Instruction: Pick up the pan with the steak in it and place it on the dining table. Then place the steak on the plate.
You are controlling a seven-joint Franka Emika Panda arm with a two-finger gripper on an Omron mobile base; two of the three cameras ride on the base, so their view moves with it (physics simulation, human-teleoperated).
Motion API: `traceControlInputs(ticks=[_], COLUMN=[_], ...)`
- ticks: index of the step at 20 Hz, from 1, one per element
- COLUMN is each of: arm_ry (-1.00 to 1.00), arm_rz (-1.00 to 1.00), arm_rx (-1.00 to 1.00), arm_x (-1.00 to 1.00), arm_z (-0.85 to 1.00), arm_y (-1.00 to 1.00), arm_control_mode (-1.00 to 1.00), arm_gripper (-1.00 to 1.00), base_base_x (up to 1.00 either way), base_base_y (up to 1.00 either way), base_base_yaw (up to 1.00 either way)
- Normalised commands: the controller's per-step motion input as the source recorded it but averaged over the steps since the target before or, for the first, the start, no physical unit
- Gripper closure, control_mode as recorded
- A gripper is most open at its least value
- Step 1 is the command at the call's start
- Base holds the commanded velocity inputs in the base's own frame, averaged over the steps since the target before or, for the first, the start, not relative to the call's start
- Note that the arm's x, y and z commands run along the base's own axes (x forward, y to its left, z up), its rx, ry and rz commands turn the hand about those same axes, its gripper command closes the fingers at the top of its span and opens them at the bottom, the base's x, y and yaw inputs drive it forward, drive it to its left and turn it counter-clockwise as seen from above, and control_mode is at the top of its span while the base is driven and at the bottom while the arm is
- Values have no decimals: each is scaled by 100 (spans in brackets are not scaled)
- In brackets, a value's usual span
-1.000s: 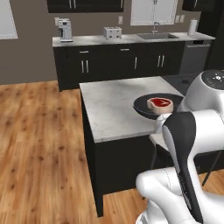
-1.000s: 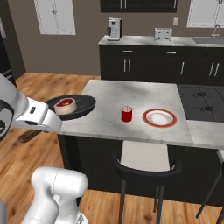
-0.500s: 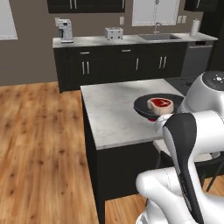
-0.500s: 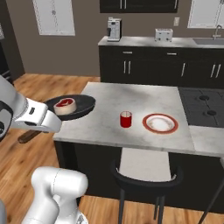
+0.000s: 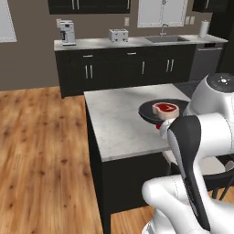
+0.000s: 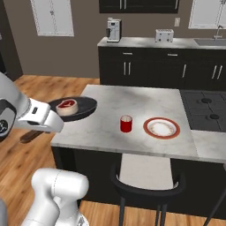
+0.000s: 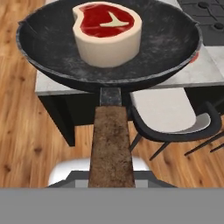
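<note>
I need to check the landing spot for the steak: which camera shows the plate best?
The right base view: the plate lies whole and unobstructed on the dining table, right of a red cup. In the hand view just a red sliver peeks past the pan.

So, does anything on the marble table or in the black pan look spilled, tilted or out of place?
Nothing stands out. The red steak lies flat in the round black pan, held level by its wooden handle. The small red cup stands upright beside the red-rimmed white plate on the marble dining table.
</note>
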Motion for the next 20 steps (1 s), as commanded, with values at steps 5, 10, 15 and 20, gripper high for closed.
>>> traceControlInputs(ticks=[5, 10, 15, 20], arm_ry=[-1, 0, 0, 1], arm_rz=[4, 4, 5, 4], arm_rx=[-2, -4, -1, 0], arm_x=[31, 45, 56, 75], arm_z=[-48, -54, -44, -38], arm_y=[0, 12, 10, 7], arm_control_mode=[-100, -100, -100, -100], arm_gripper=[100, 100, 100, 100], base_base_x=[0, 0, 0, 0], base_base_y=[0, 0, 0, 0], base_base_yaw=[0, 0, 0, 0])
